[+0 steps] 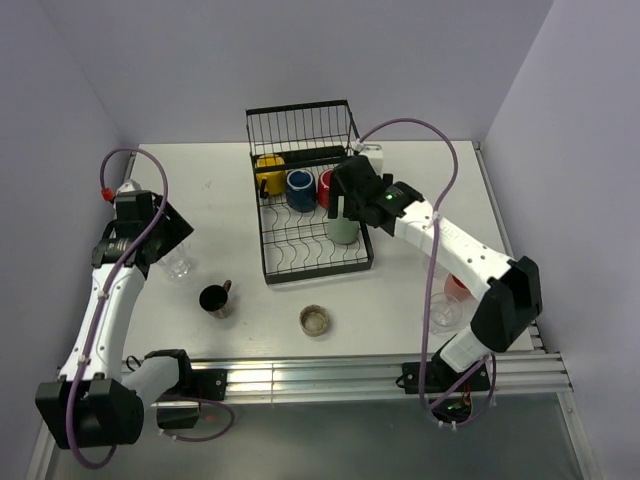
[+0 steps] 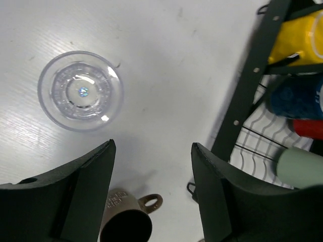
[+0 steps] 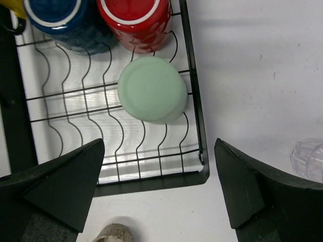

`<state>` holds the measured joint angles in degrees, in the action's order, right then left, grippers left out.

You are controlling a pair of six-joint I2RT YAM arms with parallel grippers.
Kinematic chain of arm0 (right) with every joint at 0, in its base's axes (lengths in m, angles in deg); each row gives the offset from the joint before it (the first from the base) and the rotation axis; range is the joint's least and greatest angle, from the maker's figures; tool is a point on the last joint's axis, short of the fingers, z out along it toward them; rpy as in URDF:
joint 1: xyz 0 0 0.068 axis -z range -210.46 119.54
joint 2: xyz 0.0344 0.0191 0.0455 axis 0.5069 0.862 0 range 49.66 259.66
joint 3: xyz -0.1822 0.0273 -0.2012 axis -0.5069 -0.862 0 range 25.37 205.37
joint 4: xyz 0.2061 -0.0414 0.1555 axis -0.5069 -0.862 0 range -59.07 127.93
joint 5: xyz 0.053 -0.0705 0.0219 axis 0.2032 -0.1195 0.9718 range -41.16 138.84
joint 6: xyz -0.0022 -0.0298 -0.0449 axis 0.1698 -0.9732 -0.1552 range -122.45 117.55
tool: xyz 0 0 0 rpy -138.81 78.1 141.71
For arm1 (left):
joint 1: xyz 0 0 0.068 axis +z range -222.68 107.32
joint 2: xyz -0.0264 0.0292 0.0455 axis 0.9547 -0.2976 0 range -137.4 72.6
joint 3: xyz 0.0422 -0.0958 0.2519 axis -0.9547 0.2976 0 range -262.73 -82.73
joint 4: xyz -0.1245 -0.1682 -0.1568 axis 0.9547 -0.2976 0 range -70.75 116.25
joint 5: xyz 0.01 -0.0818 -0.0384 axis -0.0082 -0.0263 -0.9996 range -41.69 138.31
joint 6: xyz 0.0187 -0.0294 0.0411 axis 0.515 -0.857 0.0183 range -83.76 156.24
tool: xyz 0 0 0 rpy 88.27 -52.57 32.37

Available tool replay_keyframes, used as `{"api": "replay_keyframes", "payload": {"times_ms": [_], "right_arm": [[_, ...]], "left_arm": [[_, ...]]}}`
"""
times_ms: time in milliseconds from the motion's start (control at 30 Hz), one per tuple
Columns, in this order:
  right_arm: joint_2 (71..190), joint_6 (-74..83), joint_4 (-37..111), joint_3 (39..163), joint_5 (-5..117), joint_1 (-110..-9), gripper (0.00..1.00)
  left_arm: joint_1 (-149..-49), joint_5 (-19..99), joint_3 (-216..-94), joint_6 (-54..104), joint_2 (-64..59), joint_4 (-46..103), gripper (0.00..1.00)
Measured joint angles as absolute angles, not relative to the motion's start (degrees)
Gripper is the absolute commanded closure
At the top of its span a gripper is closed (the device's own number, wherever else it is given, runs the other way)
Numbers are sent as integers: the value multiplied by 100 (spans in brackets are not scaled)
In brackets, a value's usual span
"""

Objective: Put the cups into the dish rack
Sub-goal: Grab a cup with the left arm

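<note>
Hovering my right claw [image 3: 159, 146] wide over the upturned green tumbler [image 3: 152, 89] in the dish rack [image 3: 194, 116]. My left claw [image 2: 153, 151] is spread too, empty — clear glass [image 2: 81, 91] upper left of its view.

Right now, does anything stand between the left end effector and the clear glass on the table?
Nothing visible does. The clear glass stands alone on bare table just past the left end effector; the dark mug sits on its other side, out of that path.
</note>
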<state>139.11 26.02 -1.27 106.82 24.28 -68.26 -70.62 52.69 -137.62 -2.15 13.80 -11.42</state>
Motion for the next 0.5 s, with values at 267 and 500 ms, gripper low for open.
{"api": "replay_keyframes", "payload": {"times_ms": [267, 500], "right_arm": [[13139, 2624, 98, 10419, 2555, -6834, 3], [13004, 2622, 205, 10201, 2686, -6834, 3]], "left_arm": [[-7062, 5841, -13795, -252, 663, -1175, 35], [-7062, 6099, -13819, -342, 33, -1166, 36]]}}
